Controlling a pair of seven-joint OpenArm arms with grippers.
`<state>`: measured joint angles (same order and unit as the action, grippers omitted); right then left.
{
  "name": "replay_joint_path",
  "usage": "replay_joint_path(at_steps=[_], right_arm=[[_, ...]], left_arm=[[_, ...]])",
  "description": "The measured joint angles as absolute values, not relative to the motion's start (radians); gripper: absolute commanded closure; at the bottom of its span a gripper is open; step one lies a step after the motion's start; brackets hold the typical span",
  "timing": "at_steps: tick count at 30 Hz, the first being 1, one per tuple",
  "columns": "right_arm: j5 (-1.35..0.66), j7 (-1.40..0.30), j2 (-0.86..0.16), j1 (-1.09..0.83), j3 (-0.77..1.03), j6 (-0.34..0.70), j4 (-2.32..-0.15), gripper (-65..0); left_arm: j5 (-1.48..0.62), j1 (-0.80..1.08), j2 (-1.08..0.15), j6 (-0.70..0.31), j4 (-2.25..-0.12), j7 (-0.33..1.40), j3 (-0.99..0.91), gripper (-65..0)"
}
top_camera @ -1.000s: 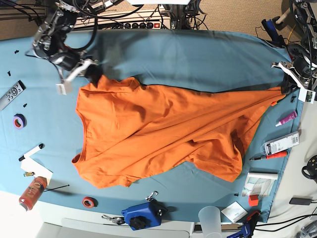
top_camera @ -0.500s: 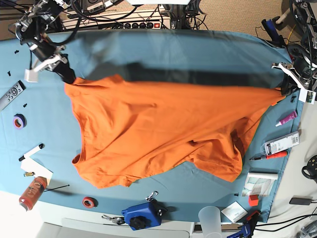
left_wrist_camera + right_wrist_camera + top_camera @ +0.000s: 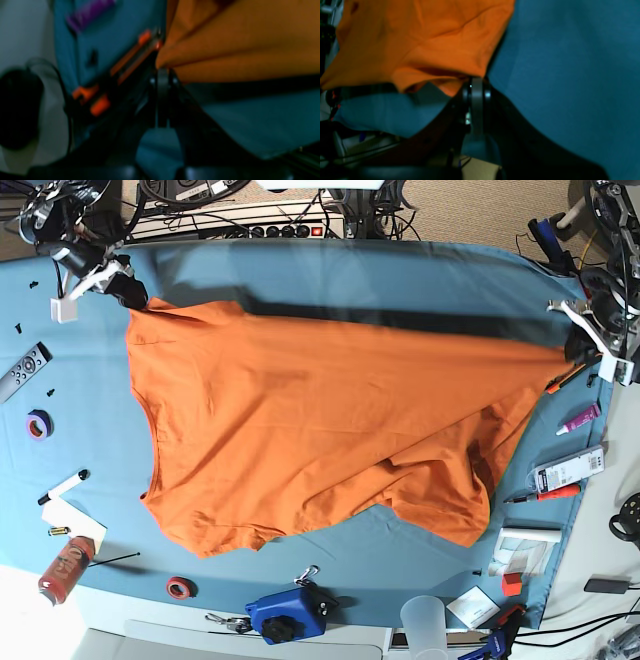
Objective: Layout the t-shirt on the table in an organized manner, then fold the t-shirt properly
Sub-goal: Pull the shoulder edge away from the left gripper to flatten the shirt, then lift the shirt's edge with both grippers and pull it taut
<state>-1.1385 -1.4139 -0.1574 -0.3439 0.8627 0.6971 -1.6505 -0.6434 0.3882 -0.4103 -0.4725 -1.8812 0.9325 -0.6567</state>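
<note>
The t-shirt point(image 3: 310, 440) is plain bright orange, with no print. The table point(image 3: 400, 285) under it wears a smooth teal-blue cover. Near the left edge lie a purple tape roll point(image 3: 39, 424) and a red one point(image 3: 180, 587); a blue tool point(image 3: 288, 614) sits at the near edge.

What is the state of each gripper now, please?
Left gripper: closed, holding the t-shirt.
Right gripper: closed, holding the t-shirt.
</note>
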Motion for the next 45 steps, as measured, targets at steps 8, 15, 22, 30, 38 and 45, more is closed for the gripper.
replay_joint_path(at_steps=[8, 15, 22, 30, 38, 45], right_arm=[[-1.196, -1.412, -0.202, -0.387, 1.010, 0.696, -1.651, 0.0], [-1.280, -1.419, -0.203, -0.465, 0.997, 0.696, -1.653, 0.0], [-1.350, -1.412, -0.210, -0.441, 0.995, 0.696, -1.654, -17.8], [-1.424, -1.413, -0.201, -0.428, 0.995, 0.697, -1.654, -29.1], [-1.413, -1.413, -0.072, -0.388, 0.943, 0.697, -1.651, -29.1], [-1.321, -1.411, -0.054, -0.382, 0.862, 0.697, -1.651, -29.1]], left_arm=[[-0.644, 0.490, -0.361, -0.438, -1.883, 0.947, -0.656, 0.0], [-0.640, 0.529, -0.282, -0.469, -1.883, 0.929, -0.657, 0.0], [-0.640, 0.529, -0.274, -0.469, -1.883, 0.878, -0.657, 0.0], [-0.592, 0.522, -0.332, -0.469, -1.883, 0.868, -0.657, 0.0], [-0.594, 0.513, -0.439, -0.469, -1.883, 0.860, -0.657, 0.0], [-0.594, 0.513, -0.441, -0.469, -1.883, 0.860, -0.657, 0.0]])
